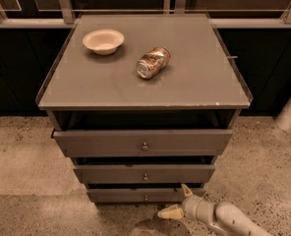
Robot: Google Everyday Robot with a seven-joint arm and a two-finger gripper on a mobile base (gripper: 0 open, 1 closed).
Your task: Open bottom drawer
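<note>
You had the gripper [172, 200] low at the foot of the cabinet, just in front of the right part of the bottom drawer [116, 195], with the arm [226, 220] reaching in from the lower right. Its fingers [186, 190] stood apart: one pointed up toward the drawer front and the other lay out to the left, just above the floor. Nothing was held between them. The bottom drawer was the lowest and slimmest of the three grey fronts, under the middle drawer [185, 174] and the top drawer [96, 142], and its long axis ran left to right across the view. What mattered for you was the small knob [146, 197] at the middle of that front: it lay to the left of the fingers, at about the height of the gap between them, near but not touching. I judged you would need to shift left to bring the fingers around it, then pull toward the camera, square to the front. On the surface [199, 82] above, the bowl [103, 41] and the tipped can [153, 62] lay well away from all this.
</note>
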